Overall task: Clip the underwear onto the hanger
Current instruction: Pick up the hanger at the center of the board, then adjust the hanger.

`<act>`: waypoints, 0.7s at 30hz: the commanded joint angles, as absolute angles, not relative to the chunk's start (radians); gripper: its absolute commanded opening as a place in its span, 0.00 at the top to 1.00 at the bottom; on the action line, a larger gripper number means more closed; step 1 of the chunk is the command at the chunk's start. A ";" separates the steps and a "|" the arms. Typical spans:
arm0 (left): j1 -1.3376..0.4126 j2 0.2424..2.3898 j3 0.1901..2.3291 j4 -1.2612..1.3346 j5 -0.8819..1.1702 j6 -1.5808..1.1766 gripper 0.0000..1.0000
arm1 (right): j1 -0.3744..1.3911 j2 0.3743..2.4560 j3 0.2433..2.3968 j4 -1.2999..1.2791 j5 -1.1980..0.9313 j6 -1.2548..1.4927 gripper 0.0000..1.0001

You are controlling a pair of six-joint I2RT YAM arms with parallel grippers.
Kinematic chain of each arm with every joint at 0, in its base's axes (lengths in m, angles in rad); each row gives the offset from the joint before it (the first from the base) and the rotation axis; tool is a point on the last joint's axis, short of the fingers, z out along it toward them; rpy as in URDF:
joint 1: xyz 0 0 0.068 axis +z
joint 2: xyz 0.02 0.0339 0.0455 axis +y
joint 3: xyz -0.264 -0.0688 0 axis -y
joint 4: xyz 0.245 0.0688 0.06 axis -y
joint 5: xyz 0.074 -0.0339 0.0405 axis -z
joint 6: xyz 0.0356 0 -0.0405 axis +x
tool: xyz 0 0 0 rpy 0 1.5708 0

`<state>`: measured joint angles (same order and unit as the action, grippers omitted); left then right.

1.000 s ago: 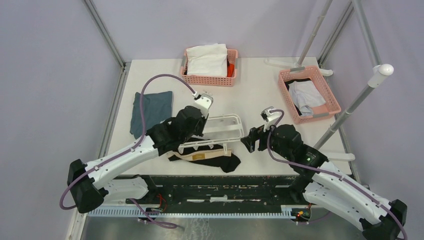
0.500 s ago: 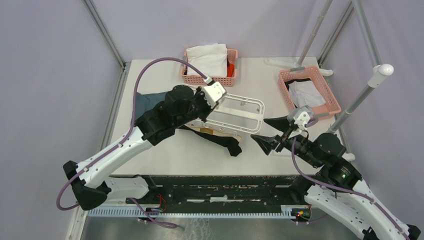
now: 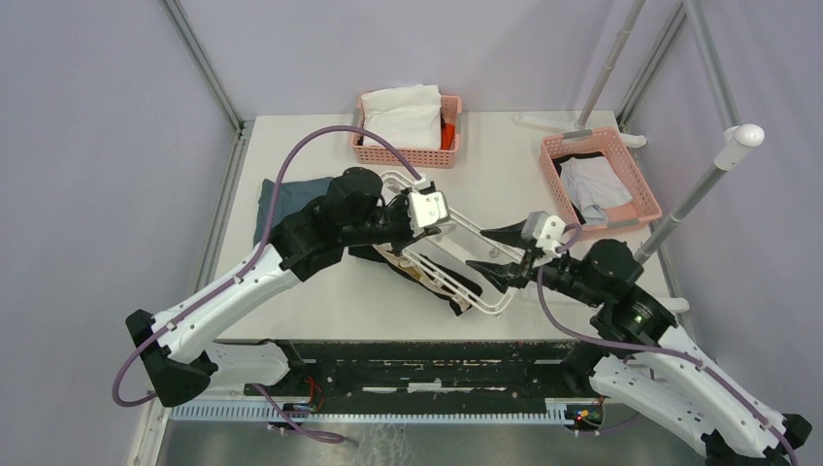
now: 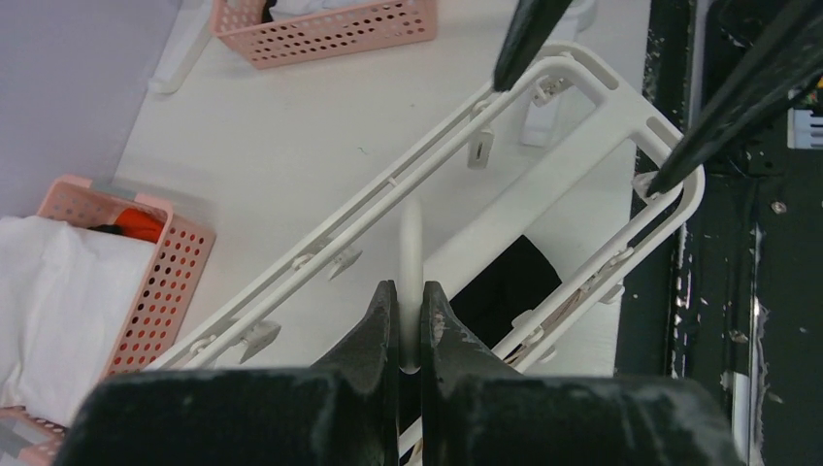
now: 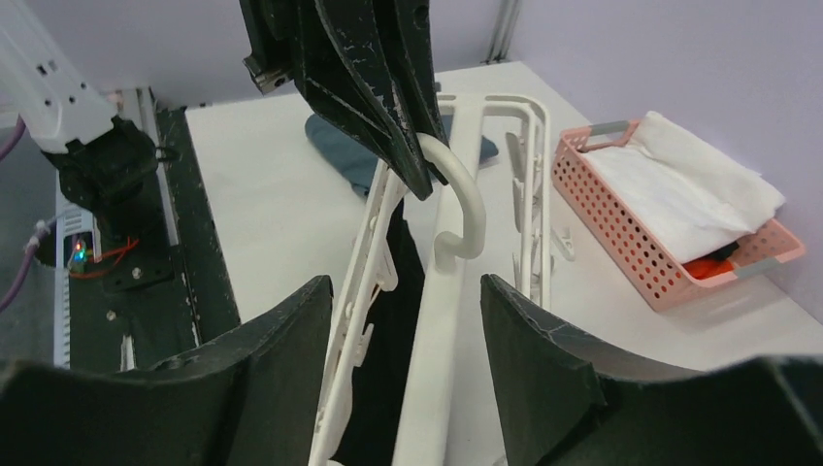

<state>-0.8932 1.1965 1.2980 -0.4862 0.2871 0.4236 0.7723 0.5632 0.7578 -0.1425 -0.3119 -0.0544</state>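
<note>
The white hanger (image 3: 464,229) is tilted diagonally over the table, and my left gripper (image 3: 432,225) is shut on its hook (image 4: 411,243). In the right wrist view the hook (image 5: 466,204) curls out from between the left fingers (image 5: 374,87). The black underwear (image 3: 466,289) hangs from the frame and shows through the rails (image 4: 505,282). My right gripper (image 3: 493,254) is open at the hanger's near end. Its fingers (image 5: 281,369) straddle the centre bar and one rail, with a gap on the other side. The underwear (image 5: 388,330) shows dark between them.
A pink basket (image 3: 403,155) holding a white garment stands at the back. A second pink basket (image 3: 621,218) is at the right. A folded blue-grey cloth (image 3: 291,209) lies at the left, behind my left arm. Metal poles (image 3: 679,209) rise at the right edge.
My left arm lifted and swung the hanger round until it points diagonally at the right gripper. My right gripper moved in over the hanger's near end and its fingers narrowed.
</note>
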 commanded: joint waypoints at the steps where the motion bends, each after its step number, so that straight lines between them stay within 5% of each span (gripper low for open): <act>1: -0.889 1.165 1.313 -0.440 0.407 0.545 0.97 | 0.775 0.649 0.842 -0.135 -0.449 -0.173 0.34; 10: -0.889 1.155 1.308 -0.499 0.492 0.594 0.97 | 0.775 0.811 0.935 -0.205 -0.597 -0.249 0.32; 21: -0.889 1.095 1.266 -0.518 0.567 0.691 0.97 | 0.775 0.910 0.992 -0.272 -0.635 -0.282 0.43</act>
<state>-0.8932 1.1568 1.2541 -0.5999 0.5049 0.6090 0.7723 0.9073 0.9321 -0.2657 -0.6060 -0.2512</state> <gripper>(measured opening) 0.077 0.589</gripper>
